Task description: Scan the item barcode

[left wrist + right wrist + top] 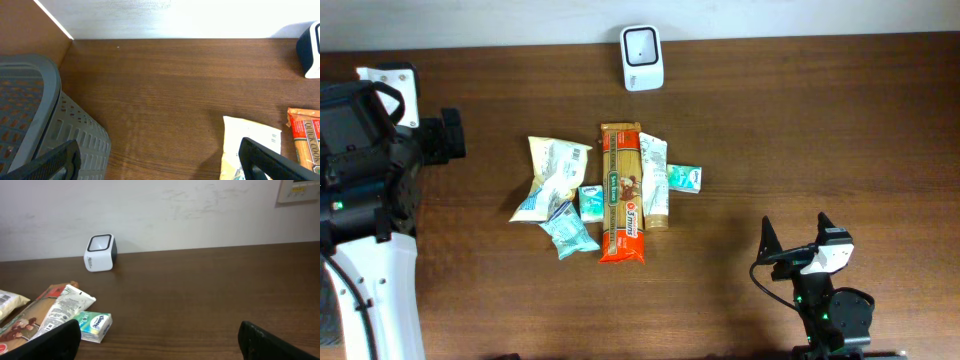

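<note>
1. The left gripper (160,167) hangs over the table's (820,120) left side with its claw spread fully and nothing in it. A grey basket (45,115) sits just beside it.
2. The items to scan lie in a loose pile mid-table; which one goes first I cannot tell. The cream snack bag (552,172) looks light, puffy and crinkly, so it is best pinched along a sealed edge.
3. The pasta pack (621,195) is long, with slick film and probably brittle contents. It is best gripped across its narrow width near the middle, so that it does not droop or slide.
4. The scanner (642,44) stands at the far edge, well apart from the pile.
5. The green carton is small and firm, with sharp edges.
6. The right gripper (795,232) waits near the front edge, equally wide open and empty.
</note>
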Motion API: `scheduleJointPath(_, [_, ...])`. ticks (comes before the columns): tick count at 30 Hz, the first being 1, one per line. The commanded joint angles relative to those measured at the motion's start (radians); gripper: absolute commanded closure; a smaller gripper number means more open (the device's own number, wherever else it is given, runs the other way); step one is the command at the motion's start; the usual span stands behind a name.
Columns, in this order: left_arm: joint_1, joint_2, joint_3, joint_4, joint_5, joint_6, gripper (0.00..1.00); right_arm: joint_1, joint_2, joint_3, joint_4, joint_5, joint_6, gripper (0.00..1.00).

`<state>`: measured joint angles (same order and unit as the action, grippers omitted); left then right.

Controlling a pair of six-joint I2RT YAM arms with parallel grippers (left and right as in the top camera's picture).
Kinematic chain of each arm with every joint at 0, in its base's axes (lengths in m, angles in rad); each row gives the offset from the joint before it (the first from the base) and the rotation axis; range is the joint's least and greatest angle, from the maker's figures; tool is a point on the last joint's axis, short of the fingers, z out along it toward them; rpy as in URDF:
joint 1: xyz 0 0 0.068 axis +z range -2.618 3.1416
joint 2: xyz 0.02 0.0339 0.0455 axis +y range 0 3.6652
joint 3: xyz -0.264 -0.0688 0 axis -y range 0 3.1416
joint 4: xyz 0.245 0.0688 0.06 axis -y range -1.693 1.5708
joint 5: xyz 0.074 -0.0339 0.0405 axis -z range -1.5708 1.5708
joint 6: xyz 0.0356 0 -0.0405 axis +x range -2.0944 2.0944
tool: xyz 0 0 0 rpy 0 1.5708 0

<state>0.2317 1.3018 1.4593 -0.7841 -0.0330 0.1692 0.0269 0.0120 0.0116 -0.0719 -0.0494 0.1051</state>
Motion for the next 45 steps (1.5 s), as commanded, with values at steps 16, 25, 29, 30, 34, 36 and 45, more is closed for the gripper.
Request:
scheduleJointPath(16, [0.005, 0.0, 0.011, -0.002, 0.012, 0.02, 0.01, 0.005, -0.002, 0.109, 0.088, -0.151, 0.139, 0.01])
scheduleJointPath(25, [0.005, 0.0, 0.011, -0.002, 0.012, 0.02, 0.01, 0.006, 0.341, 0.544, -0.15, -0.268, 0.14, 0.01])
scheduleJointPath(29, [0.005, -0.001, 0.011, -0.002, 0.012, 0.02, 0.01, 0.006, 0.621, 0.83, -0.473, -0.277, 0.14, 0.01])
scheduleJointPath(30, [0.005, 0.0, 0.011, -0.003, 0.012, 0.02, 0.01, 0.006, 0.704, 0.912, -0.544, -0.286, 0.14, 0.01])
scheduleJointPath(34, [0.005, 0.0, 0.011, -0.003, 0.012, 0.02, 0.01, 0.006, 0.928, 1.091, -0.726, -0.365, 0.139, 0.01])
scheduleJointPath(36, [0.005, 0.0, 0.011, -0.003, 0.012, 0.02, 0.01, 0.006, 1.019, 1.118, -0.831, -0.388, 0.14, 0.01])
scheduleJointPath(45, [0.005, 0.0, 0.011, -0.006, 0.012, 0.02, 0.01, 0.008, 1.371, 1.118, -0.552, -0.531, 0.401, 0.16])
